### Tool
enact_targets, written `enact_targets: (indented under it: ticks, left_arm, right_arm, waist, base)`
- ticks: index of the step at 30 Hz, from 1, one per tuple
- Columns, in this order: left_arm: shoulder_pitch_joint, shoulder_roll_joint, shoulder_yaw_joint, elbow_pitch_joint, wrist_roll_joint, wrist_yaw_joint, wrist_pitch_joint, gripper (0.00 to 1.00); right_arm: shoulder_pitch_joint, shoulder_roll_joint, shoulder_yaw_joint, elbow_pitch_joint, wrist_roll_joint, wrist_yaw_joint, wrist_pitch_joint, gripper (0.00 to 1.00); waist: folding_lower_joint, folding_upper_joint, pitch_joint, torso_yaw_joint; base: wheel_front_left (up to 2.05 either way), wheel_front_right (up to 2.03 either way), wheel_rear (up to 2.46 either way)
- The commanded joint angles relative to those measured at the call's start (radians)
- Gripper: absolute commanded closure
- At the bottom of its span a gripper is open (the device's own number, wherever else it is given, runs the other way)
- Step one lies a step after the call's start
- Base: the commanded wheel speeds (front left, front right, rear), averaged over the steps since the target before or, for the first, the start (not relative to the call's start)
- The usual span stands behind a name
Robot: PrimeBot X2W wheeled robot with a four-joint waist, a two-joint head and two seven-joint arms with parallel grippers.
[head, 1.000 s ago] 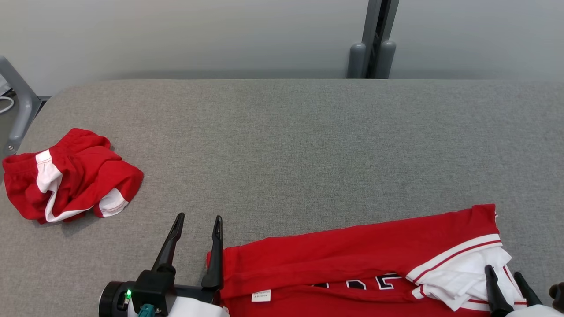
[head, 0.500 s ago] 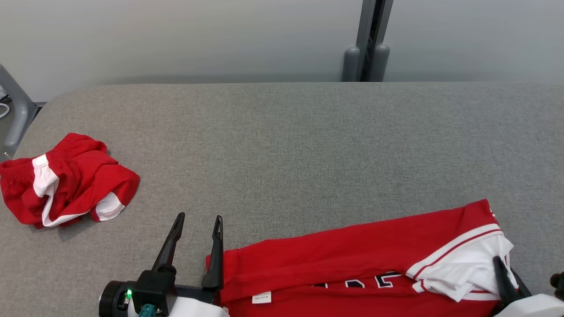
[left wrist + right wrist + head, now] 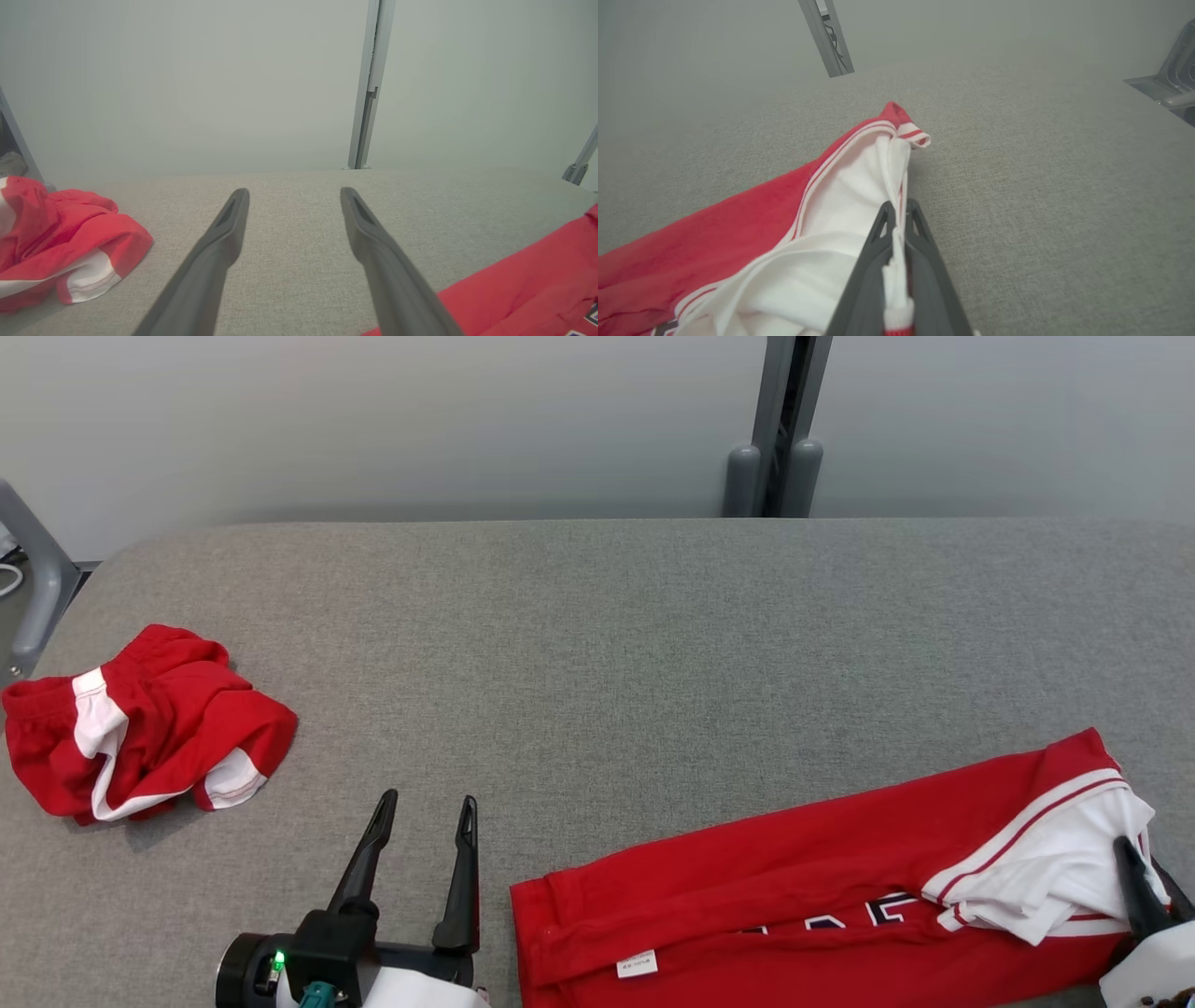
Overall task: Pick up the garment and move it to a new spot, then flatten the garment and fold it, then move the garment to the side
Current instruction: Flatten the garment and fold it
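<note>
The right hand (image 3: 900,209) is pressed together on a fold of white cloth at the end of the red garment (image 3: 794,887), the fabric pinched between its two dark fingers (image 3: 931,280). That garment lies stretched out long along the near edge of the surface (image 3: 607,644), toward the right. Its white part with red stripes is bunched up by the hand (dark lettering and a small white label (image 3: 637,963) show lower down). The left hand (image 3: 428,801) is spread wide and holds nothing, just beside the garment's other end without touching it. Well off to the left sits a crumpled heap (image 3: 140,737) of red and white cloth. The surface is covered in grey fabric, with a pale wall behind, a grey post (image 3: 775,429) standing against it, and a metal frame (image 3: 33,579) at the far left corner.
</note>
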Motion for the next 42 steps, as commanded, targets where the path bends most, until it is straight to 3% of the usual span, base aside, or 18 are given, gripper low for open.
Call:
enact_targets:
  ticks: [1,10,21,33,42]
  left_arm:
    - [0.002,0.003,0.005,0.0,-0.003,0.005,-0.004,0.0]
    - [-0.003,0.003,0.003,0.002,-0.015,0.011,-0.004,0.0]
    - [-0.006,0.003,-0.007,0.009,-0.028,0.017,-0.004,0.0]
    - [0.017,0.003,0.001,0.013,-0.03,0.011,-0.004,0.0]
    - [0.008,0.003,0.002,0.008,-0.033,0.006,-0.004,0.0]
  right_arm:
    - [-0.014,-0.014,0.031,-0.014,0.009,0.0,0.0,1.0]
    - [-0.024,-0.025,0.136,-0.17,0.066,0.0,0.037,1.0]
    - [0.027,0.037,0.234,-0.484,0.189,0.0,0.231,1.0]
    - [0.133,0.266,0.257,-0.615,0.251,0.0,0.408,1.0]
    - [0.124,0.346,0.269,-0.578,0.271,0.0,0.455,1.0]
  waist:
    - [0.0,-0.0001,-0.001,-0.006]
    - [0.0,-0.0001,-0.004,-0.041]
    - [0.0,-0.0001,-0.03,-0.073]
    - [0.0,-0.0001,-0.078,-0.044]
    - [0.0,-0.0001,-0.06,0.009]
  base:
    - [0.0,0.0,0.0]
    - [0.0,0.0,0.0]
    - [0.0,0.0,0.0]
    - [0.0,0.0,0.0]
    - [0.0,0.0,0.0]
